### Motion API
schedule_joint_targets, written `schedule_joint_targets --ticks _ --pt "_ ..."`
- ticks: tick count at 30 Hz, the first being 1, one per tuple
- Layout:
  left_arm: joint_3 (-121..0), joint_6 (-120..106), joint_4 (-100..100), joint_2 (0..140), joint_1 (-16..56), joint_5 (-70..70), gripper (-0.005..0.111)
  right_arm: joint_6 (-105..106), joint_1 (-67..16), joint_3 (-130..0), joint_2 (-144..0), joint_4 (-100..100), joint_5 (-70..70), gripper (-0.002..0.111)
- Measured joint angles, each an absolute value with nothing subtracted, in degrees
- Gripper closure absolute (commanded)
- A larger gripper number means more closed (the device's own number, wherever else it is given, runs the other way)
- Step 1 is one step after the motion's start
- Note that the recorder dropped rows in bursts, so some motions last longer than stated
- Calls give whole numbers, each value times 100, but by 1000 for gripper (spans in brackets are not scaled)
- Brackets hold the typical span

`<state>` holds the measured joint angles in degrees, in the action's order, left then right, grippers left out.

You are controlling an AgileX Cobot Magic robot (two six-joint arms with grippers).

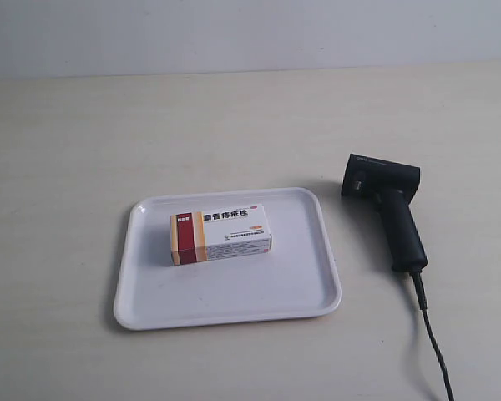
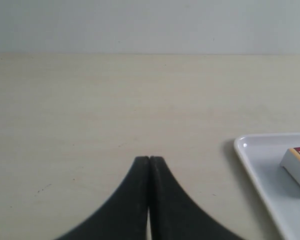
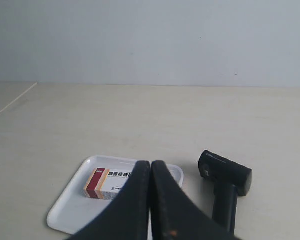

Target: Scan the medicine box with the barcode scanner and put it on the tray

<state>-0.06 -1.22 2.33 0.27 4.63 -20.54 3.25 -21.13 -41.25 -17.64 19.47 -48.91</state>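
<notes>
The medicine box point(image 1: 221, 235) lies flat inside the white tray point(image 1: 309, 284), its dark red and orange band toward the exterior view's left. The black barcode scanner point(image 1: 388, 205) lies on the table at the tray's right, its cable point(image 1: 430, 330) trailing to the front edge. No arm shows in the exterior view. My left gripper point(image 2: 149, 159) is shut and empty above bare table, with the tray's corner point(image 2: 247, 150) and the box's end point(image 2: 297, 160) off to one side. My right gripper point(image 3: 150, 164) is shut and empty, well back from the medicine box point(image 3: 107, 182), tray point(image 3: 65, 212) and scanner point(image 3: 225, 175).
A pale wooden tabletop point(image 1: 83, 150) surrounds the tray, with a plain light wall point(image 1: 234, 33) behind it. A seam or table edge point(image 3: 15, 101) runs diagonally in the right wrist view.
</notes>
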Motion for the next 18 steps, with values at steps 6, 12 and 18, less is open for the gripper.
schedule_joint_targets --ticks 6,12,18 --pt "-6 -122 233 27 463 -2054 107 325 -2113 -4125 -1764 1947 -4891 108" --pt "-6 -122 233 27 463 -2054 107 539 -1845 -4125 -1764 1181 -4532 108" --pt "-6 -122 233 27 463 -2058 107 217 -257 -3362 -1591 581 -3071 108"
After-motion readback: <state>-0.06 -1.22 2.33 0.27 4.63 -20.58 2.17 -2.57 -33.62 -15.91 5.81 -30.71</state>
